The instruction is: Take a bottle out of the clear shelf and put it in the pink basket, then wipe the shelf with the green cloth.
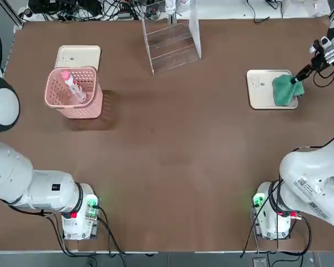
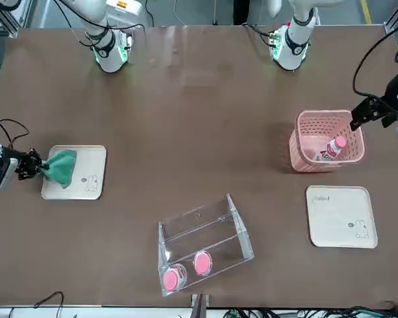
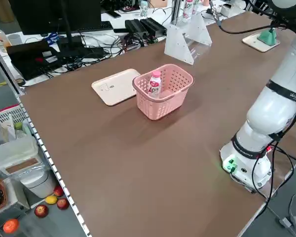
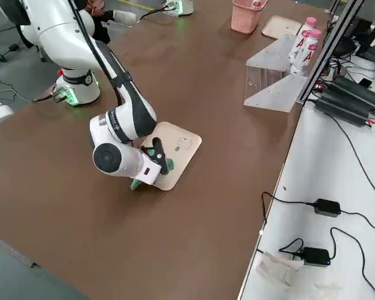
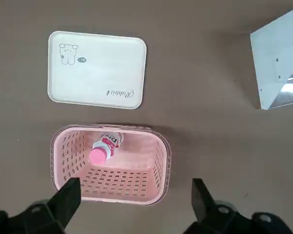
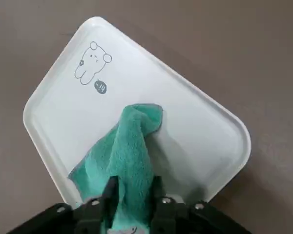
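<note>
Right gripper (image 6: 132, 195) is opening around the green cloth (image 1: 284, 89) on a cream tray (image 1: 258, 94); left gripper (image 5: 132, 202) hangs spread wide over the pink basket (image 1: 72, 94), bottle (image 1: 73, 85) already inside. Brown table (image 1: 172, 150) (cables along the far edge), clear shelf (image 1: 172, 39) at the back
</note>
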Tool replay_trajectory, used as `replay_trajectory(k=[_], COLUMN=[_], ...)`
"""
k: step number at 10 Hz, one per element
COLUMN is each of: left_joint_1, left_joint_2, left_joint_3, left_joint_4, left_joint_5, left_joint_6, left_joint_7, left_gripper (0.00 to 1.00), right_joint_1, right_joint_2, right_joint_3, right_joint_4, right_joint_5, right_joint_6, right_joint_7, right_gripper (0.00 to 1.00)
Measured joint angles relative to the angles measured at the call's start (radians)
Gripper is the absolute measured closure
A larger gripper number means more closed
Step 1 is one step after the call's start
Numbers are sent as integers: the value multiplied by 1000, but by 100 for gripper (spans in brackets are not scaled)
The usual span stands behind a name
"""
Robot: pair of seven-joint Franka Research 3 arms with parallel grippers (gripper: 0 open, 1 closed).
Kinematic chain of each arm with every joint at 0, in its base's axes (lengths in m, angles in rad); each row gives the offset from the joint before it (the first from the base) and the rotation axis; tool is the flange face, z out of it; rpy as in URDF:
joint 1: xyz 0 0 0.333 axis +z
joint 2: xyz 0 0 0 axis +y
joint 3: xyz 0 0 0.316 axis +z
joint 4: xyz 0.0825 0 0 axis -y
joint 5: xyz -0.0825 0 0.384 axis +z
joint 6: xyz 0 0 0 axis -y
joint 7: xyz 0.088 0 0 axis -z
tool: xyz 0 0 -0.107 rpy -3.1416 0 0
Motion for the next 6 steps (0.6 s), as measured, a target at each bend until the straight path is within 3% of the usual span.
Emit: replay_trajectory(k=[3,4,6], left_joint_1=[0,0,0], left_joint_2=[0,0,0], left_joint_3=[0,0,0], left_joint_4=[0,0,0], left_joint_5=[0,0,0], left_joint_6=[0,0,0], left_joint_7=[0,0,0], left_gripper=[0,0,0], right_joint_1=[0,2,12], right_joint_2=[-1,-5,-43], right_joint_3=[5,9,19], right_joint_4=[10,20,39], right_joint_5=[1,1,1], right_joint_6=[-1,-2,-14], right_joint_7=[44,61,87], right_gripper=[11,0,0])
